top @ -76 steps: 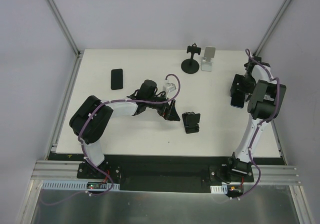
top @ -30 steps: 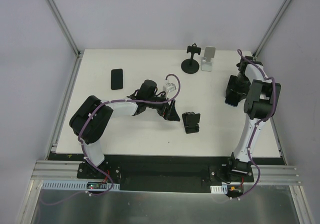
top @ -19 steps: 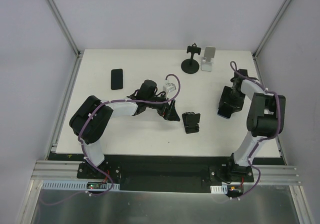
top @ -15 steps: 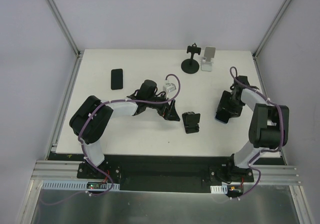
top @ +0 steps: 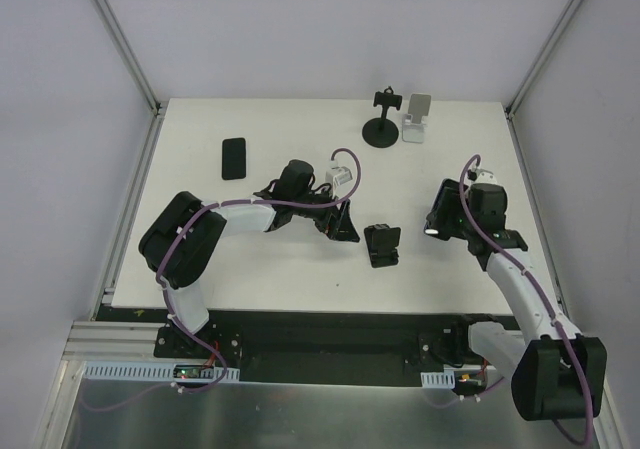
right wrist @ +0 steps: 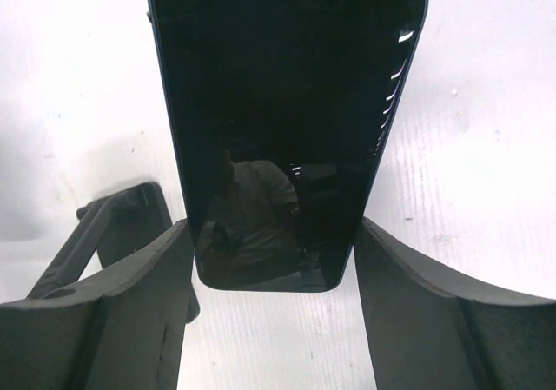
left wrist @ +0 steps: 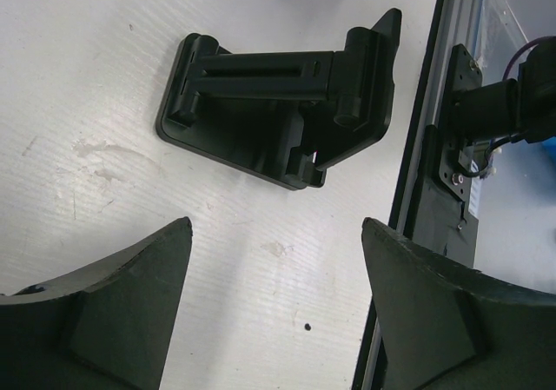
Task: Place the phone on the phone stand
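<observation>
Swinging in from the table's right edge, the right end effector [top: 441, 221] now carries the phone [right wrist: 282, 103], clamped by its long edges, just right of the folding stand [top: 382, 245]. On that stand's other side, the left end effector [left wrist: 276, 234] hangs wide and empty. A good placement probably needs the phone tilted to match the stand's back, with its lower edge seated on the lip before release.
</observation>
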`<state>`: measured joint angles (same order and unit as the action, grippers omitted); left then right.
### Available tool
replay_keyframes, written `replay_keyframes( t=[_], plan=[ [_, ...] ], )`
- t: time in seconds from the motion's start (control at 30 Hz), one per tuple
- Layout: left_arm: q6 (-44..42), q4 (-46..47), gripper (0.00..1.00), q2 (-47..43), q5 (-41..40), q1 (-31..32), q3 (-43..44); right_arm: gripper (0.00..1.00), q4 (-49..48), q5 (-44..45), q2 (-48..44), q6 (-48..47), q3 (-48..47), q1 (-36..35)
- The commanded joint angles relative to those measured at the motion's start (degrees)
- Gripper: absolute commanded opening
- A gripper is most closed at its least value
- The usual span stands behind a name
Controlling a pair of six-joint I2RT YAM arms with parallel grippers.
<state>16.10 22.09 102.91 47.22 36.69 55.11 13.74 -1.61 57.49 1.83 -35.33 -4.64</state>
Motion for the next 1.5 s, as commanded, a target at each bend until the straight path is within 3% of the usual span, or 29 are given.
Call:
replay_keyframes(
  t=[0.0, 0.13, 0.2, 0.33, 0.73, 0.9, 1.0, 1.03, 1.07, 1.13, 1.27, 1.47],
  plan=[
    [-1.2, 2.6, 0.75, -2.7, 0.2, 0.8, 0.3, 0.01, -5.1, 2.6, 0.1, -0.9, -0.9, 0.0],
    [-1.9, 5.7, 0.65, -3.6, -2.2, 4.5, 0.0, 0.01, -6.4, 2.4, -0.2, 0.7, -0.7, 0.0],
    [-0.5, 9.6, 0.52, -3.2, -3.0, 6.1, -0.3, 0.01, -6.7, 2.1, -0.3, 1.0, -1.1, -0.1],
    [1.0, 11.3, 0.42, -1.2, -3.2, 6.9, 0.5, 0.01, -4.3, 0.6, -1.6, 0.5, -2.3, -1.9],
    [0.0, 9.5, 0.32, 5.3, -2.7, 9.0, 5.4, 0.01, -3.7, -1.5, -7.3, -0.1, 0.0, -4.1],
    [-0.9, 7.5, 0.36, 6.0, -4.7, 9.6, 6.1, 0.01, -3.8, -2.2, -7.6, 0.5, -0.1, -5.5],
    [-0.6, 7.5, 0.28, 7.3, -3.9, 9.8, 7.1, 0.01, -2.7, -1.4, -8.1, 0.8, -0.6, -7.7],
    [-1.4, 7.4, 0.23, 7.4, -3.5, 10.0, 7.3, 0.01, -2.1, -0.8, -8.4, 1.0, -0.7, -9.1],
    [-2.0, 6.9, 0.09, 7.1, -3.7, 9.9, 7.2, 0.01, -1.4, 0.5, -8.8, 1.2, -1.0, -9.8],
    [-4.6, 4.2, 0.00, 5.7, -5.2, 9.9, 6.9, 0.01, 0.1, 1.3, -9.5, 1.7, -1.1, -13.0],
    [-7.3, 1.6, 0.00, 4.1, -3.2, 9.9, 6.1, 0.01, 2.0, 10.5, -14.6, 2.2, 0.4, -20.2],
    [-8.8, 0.5, 0.00, 1.5, 0.0, 11.0, 3.2, 0.01, 2.0, 15.6, -19.1, 3.7, 4.0, -29.9]
  ],
)
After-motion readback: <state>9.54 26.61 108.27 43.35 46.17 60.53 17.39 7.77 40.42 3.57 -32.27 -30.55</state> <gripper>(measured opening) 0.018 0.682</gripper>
